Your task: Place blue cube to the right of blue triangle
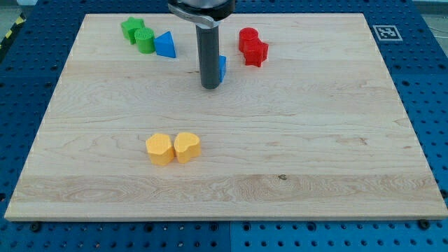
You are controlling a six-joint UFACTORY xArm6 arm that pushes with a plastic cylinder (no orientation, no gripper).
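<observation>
The blue triangle (166,45) lies near the view's top, left of centre, beside two green blocks. The blue cube (222,68) is to its right and a little lower, mostly hidden behind my rod; only its right edge shows. My tip (210,87) rests on the board right at the cube's left front side, seemingly touching it. The cube sits roughly midway between the blue triangle and the red blocks.
A green cylinder (145,40) and another green block (131,28) sit left of the triangle. Two red blocks (248,37) (255,53) stand at the top right of the cube. Two yellow blocks (159,148) (187,147) lie side by side lower down. The wooden board (336,154) ends at blue pegboard.
</observation>
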